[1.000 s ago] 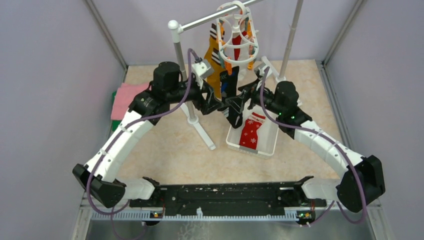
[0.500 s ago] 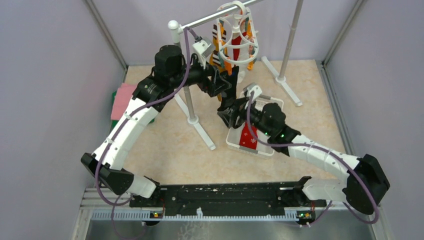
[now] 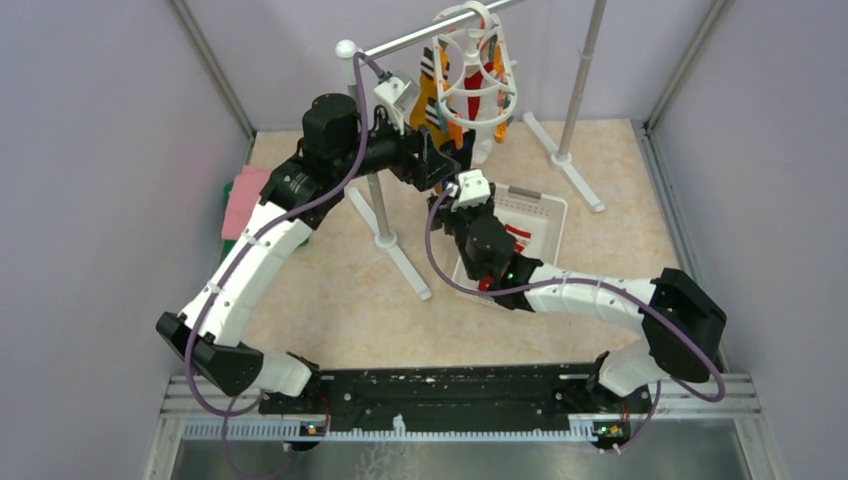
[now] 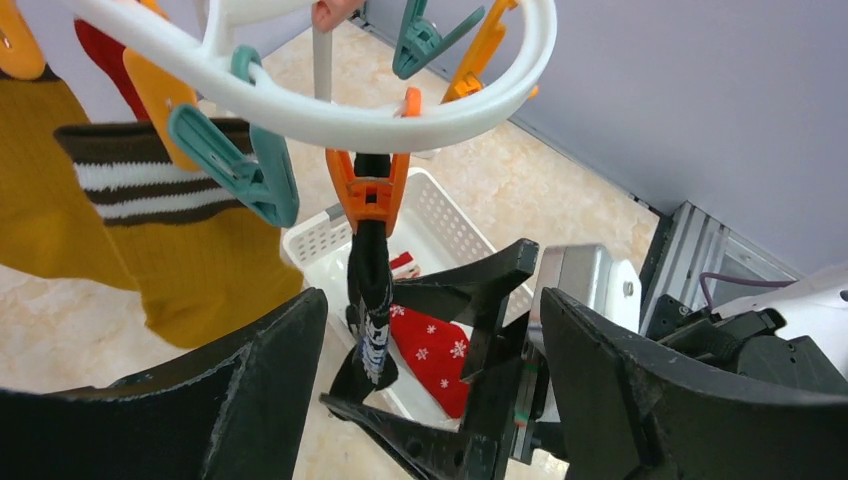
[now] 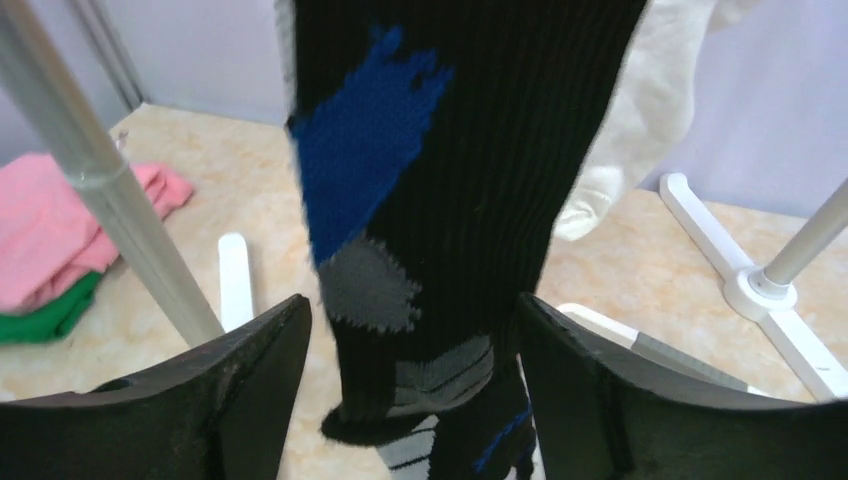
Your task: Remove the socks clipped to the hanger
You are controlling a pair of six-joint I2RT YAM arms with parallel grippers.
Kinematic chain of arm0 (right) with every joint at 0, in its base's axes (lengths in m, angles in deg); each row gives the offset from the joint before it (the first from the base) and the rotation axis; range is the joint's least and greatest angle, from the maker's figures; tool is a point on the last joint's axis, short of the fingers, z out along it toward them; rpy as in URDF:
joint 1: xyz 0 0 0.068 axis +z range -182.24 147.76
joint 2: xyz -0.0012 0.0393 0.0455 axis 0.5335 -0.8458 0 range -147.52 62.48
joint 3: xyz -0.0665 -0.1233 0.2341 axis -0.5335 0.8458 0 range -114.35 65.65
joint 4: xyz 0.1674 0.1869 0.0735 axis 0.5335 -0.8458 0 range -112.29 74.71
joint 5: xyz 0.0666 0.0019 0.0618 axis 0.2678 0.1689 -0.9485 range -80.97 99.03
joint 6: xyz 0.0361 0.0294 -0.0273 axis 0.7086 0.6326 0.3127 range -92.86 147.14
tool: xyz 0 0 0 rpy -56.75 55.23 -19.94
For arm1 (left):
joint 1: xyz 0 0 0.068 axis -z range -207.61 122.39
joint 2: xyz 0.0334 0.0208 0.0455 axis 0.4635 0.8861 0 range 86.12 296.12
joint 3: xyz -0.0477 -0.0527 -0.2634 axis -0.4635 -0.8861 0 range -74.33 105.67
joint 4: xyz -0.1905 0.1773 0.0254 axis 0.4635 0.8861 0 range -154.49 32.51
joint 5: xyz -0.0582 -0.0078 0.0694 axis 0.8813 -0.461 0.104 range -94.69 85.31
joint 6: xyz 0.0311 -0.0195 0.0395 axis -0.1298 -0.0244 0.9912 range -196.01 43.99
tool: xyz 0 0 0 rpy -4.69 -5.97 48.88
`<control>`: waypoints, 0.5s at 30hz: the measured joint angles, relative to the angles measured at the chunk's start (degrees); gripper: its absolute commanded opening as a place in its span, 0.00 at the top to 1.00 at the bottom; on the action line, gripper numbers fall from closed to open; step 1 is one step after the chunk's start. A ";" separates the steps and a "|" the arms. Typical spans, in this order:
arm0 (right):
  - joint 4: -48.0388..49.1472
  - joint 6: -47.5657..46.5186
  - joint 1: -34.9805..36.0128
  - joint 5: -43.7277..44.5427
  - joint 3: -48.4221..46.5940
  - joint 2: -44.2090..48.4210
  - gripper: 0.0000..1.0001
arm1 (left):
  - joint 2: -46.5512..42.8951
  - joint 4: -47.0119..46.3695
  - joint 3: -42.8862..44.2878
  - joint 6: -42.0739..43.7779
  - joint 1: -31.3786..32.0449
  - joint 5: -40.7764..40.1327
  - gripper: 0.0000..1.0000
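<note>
1. The hanger (image 3: 478, 85) hangs at 12 o'clock of the tabletop (image 3: 340, 300). Its orange clip (image 4: 371, 195) bites the top of the black sock (image 5: 480, 150), which dangles straight down.
2. The right pincer (image 5: 412, 310) stands wide, with one finger at 9 o'clock and one at 3 o'clock of the sock's lower half. It grips nothing.
3. The left pincer (image 4: 432, 300) is also wide and empty, and it faces that clip.
4. To do this step well, I judge:
   - shut the right pincer squarely on the fabric;
   - press the clip open with the left;
   - draw the sock down without swinging the hanger.
5. The white basket (image 3: 548, 215), at 5 o'clock of the hanger, holds a red sock with white dots (image 4: 435, 355).
6. A mustard sock (image 4: 190, 270) hangs clipped at 9 o'clock of the black one.
</note>
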 measured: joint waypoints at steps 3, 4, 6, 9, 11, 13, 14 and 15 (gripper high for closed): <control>2.05 -1.14 0.02 2.78 -1.60 -1.16 0.65 | -0.66 0.02 -1.05 -1.09 0.00 -0.50 0.15; 2.91 -1.29 0.02 3.28 -1.55 -0.90 0.73 | -0.70 0.00 -1.11 -1.36 -0.02 -0.63 0.15; 4.74 -1.33 0.02 3.89 -0.35 0.35 0.80 | -0.72 -0.04 -1.16 -2.03 -0.04 -0.72 0.15; 5.18 -0.59 0.02 4.00 2.67 4.72 0.82 | -0.68 -0.33 -1.11 -2.91 -0.04 -0.92 0.16; 4.83 0.28 0.00 3.69 3.82 7.43 0.82 | -0.13 -0.50 -0.42 -3.89 -0.02 -0.83 0.15; 4.55 1.33 0.00 2.99 4.50 9.62 0.82 | 1.09 -1.46 0.96 -5.27 -0.04 -0.28 0.14; 4.35 2.08 0.00 2.36 4.92 10.62 0.82 | 1.75 -2.16 1.62 -6.12 -0.04 0.11 0.13; 4.07 2.95 0.02 1.77 5.31 11.41 0.82 | 2.69 -3.28 2.43 -7.48 -0.04 0.94 0.13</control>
